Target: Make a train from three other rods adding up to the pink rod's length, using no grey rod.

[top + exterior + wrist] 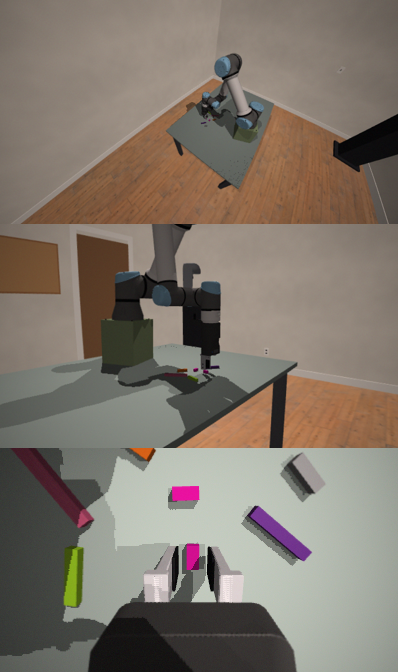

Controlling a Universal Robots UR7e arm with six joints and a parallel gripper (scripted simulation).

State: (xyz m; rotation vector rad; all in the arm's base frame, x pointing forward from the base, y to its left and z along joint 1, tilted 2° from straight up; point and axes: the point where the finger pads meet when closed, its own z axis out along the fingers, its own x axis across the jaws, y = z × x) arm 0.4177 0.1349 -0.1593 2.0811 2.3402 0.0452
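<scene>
My gripper (192,560) is open and points straight down, just above the table. In the wrist view a short magenta rod (193,556) lies on the table between its two fingers, turned along them, and the fingers do not touch it. A second magenta rod (185,493) lies ahead of it. The long pink rod (50,485) lies at the upper left, the lime rod (73,576) at the left and an orange rod (141,452) at the top edge. In the exterior view the gripper (205,363) hangs over the near magenta rod (206,371).
A purple rod (280,533) lies to the right of the gripper and a grey rod (308,472) beyond it. The arm's green base block (127,341) stands on the table behind the rods. The table's edge (249,393) is well away from the rods.
</scene>
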